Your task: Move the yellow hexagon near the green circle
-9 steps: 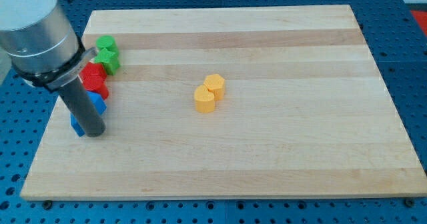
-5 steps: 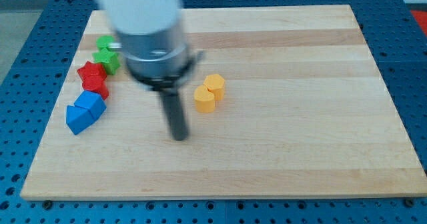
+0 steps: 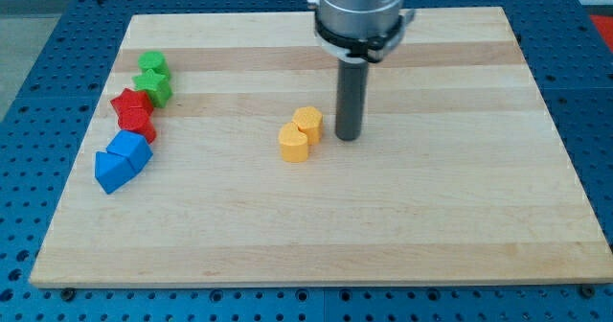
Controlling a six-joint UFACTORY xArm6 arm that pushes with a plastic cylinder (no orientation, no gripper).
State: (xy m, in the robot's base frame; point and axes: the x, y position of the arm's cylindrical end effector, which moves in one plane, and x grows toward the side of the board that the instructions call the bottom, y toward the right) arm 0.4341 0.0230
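1. At the view's far left of the counter [image 3: 402, 226], two blue blocks sit touching: a lower one [image 3: 112, 172] and one just above and to its right [image 3: 131, 149]. Their exact shapes are hard to make out.
2. Just above them are two red blocks, a star-like one [image 3: 128, 102] and another [image 3: 139, 124] pressed against it from below.
3. Above the red pair, near the counter's top left, are two green blocks: the upper one [image 3: 151, 62] looks like the green circle, and a green star [image 3: 153, 85] touches it from below.
4. Near the middle of the counter, well apart from the green blocks, two yellow blocks stand touching. The lower left one [image 3: 294, 142] looks rounded; the upper right one is the yellow hexagon [image 3: 307, 123].
5. My tip [image 3: 349, 136] rests on the counter just to the right of the yellow hexagon, with a narrow gap between them as far as I can tell.
6. There is no hand here, only the dark rod [image 3: 351, 97] hanging from the grey cylinder [image 3: 361, 11] at the view's top; it holds nothing.
7. Around the counter lies a blue perforated base [image 3: 29, 169].
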